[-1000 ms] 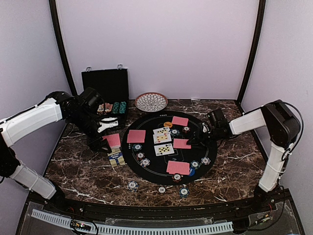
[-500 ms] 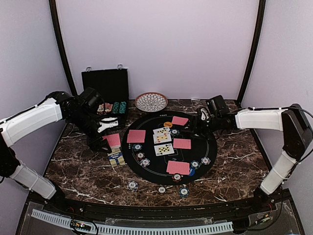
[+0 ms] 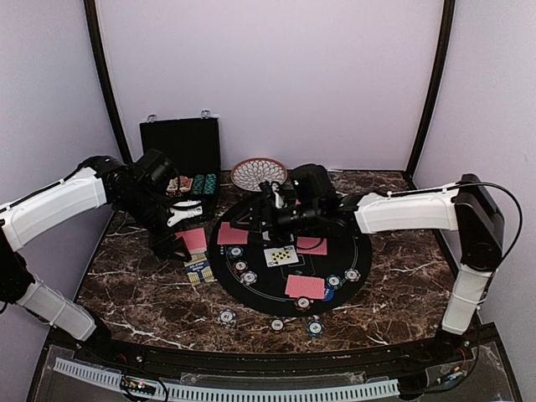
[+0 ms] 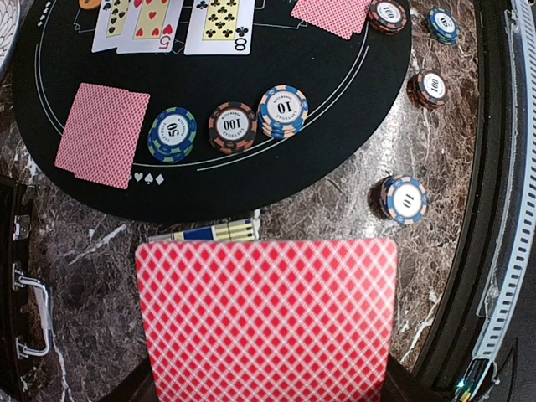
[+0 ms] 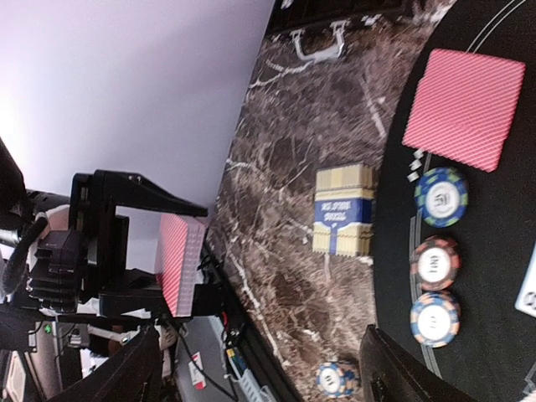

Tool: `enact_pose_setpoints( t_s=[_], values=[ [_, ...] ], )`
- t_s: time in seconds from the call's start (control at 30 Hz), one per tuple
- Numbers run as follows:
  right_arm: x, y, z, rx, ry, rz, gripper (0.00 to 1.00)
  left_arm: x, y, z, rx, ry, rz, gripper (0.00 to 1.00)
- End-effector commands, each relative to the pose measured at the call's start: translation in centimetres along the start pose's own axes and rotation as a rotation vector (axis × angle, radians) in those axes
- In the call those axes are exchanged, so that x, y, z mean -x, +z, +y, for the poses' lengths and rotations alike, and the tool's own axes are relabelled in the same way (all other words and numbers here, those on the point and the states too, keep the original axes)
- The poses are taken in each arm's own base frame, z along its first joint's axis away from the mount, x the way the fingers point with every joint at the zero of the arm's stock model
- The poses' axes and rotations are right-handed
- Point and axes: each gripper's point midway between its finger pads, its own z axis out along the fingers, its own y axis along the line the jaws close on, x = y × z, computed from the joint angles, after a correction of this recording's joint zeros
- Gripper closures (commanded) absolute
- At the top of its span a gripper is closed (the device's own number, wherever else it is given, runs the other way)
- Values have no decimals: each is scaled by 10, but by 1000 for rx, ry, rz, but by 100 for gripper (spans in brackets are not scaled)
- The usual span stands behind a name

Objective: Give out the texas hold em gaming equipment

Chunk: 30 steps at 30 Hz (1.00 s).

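Observation:
My left gripper point(image 3: 184, 238) is shut on a deck of red-backed playing cards point(image 4: 268, 322), held above the marble left of the round black mat point(image 3: 356, 251). That deck hides its fingers in the left wrist view. On the mat lie face-down red cards point(image 3: 233, 234), face-up cards point(image 4: 219, 21) and striped poker chips point(image 4: 232, 127). My right gripper point(image 3: 261, 214) hangs open and empty over the mat's left part. Its fingers point(image 5: 410, 373) frame the marble, and the held deck point(image 5: 180, 261) shows edge-on beyond them.
A blue and cream card box point(image 3: 198, 270) lies on the marble under the held deck. A black hinged case point(image 3: 180, 151) with chips stands at the back left, a patterned dish point(image 3: 259, 174) beside it. Loose chips point(image 3: 227, 316) sit in front of the mat.
The right arm swung from the mat's right edge leftward across the mat, and its jaws opened wider. The left arm and its deck stayed put.

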Motion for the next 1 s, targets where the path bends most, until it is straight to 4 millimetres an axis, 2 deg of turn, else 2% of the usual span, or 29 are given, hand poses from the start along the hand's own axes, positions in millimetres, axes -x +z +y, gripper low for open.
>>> enact_pose_setpoints(
  t_s=[0.0,0.13,0.33,0.73,0.97],
  values=[
    [-9,28,54,172,-26,45,17,9,-12,-1,6,8,-43,100],
    [-22,47,68,220,-24,93,17,9,-12,-1,7,8,-46,100],
    [-33,64,75,258,-13,138,17,11,-13,-2,4,9,-50,100],
    [-39,86,83,304,2,192,18,12,-13,-2,-2,8,-54,100],
    [-43,100,76,305,25,220,19,12,-13,-2,-6,6,-53,100]
  ],
)
